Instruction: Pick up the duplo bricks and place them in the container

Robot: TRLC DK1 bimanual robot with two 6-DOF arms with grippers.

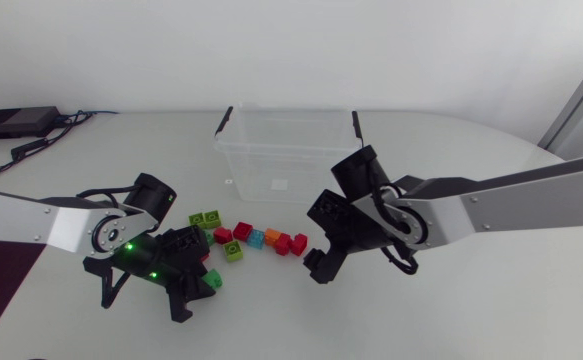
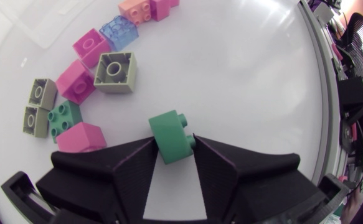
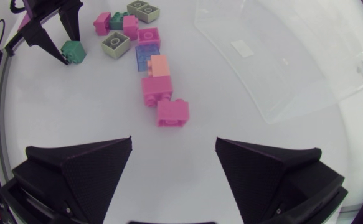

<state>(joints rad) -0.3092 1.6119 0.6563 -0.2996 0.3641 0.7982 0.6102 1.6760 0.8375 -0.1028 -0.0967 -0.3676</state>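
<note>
White bench (image 1: 491,300), early going: clear container (image 1: 286,150) looks empty, left gripper (image 2: 175,140) has its fingers clamped on a green duplo brick (image 2: 170,132), right gripper (image 3: 174,148) hangs spread-fingered above the remaining bricks (image 1: 261,238)

Glossy plastic bricks (image 3: 172,112), clear plastic container (image 1: 239,160) — smooth glossy table (image 1: 471,300).

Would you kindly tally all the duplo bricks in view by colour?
Pink bricks: 5
Light green bricks: 3
Dark green bricks: 2, one in the left pincer
Blue brick: 1
Orange brick: 1
Total: 12
</note>
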